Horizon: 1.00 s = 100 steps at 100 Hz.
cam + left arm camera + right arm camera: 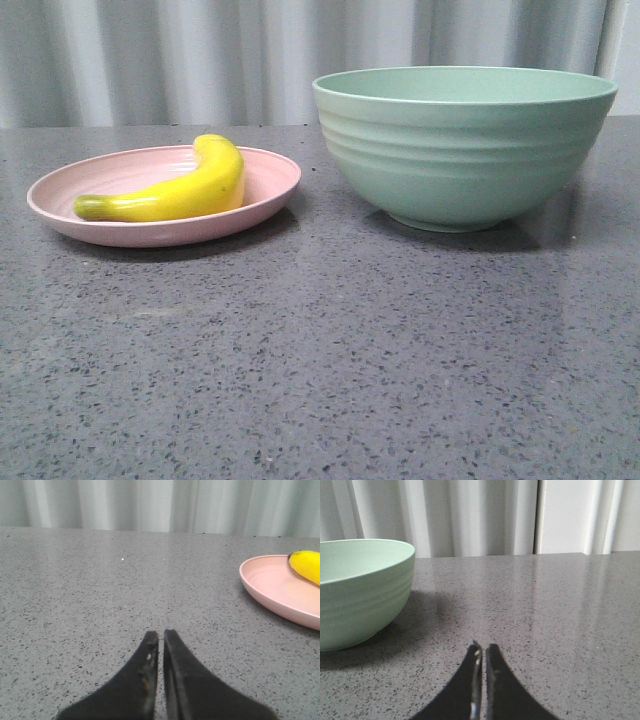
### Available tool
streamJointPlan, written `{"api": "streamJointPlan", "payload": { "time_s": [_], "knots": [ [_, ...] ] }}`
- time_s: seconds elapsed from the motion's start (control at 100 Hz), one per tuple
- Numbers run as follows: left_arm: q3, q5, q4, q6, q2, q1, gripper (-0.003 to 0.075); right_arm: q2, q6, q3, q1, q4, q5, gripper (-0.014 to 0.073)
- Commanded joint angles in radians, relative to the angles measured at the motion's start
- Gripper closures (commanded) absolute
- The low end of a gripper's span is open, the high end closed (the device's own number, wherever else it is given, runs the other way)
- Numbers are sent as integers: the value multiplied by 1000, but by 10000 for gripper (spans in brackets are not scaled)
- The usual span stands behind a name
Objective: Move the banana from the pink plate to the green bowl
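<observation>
The yellow banana (176,187) with a greenish tip lies on the pale pink plate (264,198) at the left of the front view. The mint-green bowl (463,150) stands to the plate's right, with nothing seen in it. Neither gripper shows in the front view. In the left wrist view my left gripper (161,634) is shut and empty, low over the table, well apart from the plate (272,587) and the banana's end (306,564). In the right wrist view my right gripper (482,648) is shut and empty, apart from the bowl (360,592).
The grey speckled tabletop (330,350) stretches from the plate and bowl to the near edge. A pale pleated curtain (200,55) hangs behind the table's far edge.
</observation>
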Motion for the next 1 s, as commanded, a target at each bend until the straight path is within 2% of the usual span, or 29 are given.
{"api": "streamJointPlan", "payload": {
  "time_s": [0.0, 0.69, 0.85, 0.99],
  "knots": [
    [26, -84, -12, -9, -33, 1, 739, -19, -2, 26, -8, -7, -70, 673],
    [26, -91, -12, -9, -33, 1, 739, -19, -2, 26, -8, -4, -70, 673],
    [16, -164, -51, -9, -33, -1, 739, -17, -2, 16, -8, 92, -61, 673],
    [-50, -130, -53, -9, -33, -1, 739, 2, -2, -50, -8, 96, 26, 673]
  ]
}}
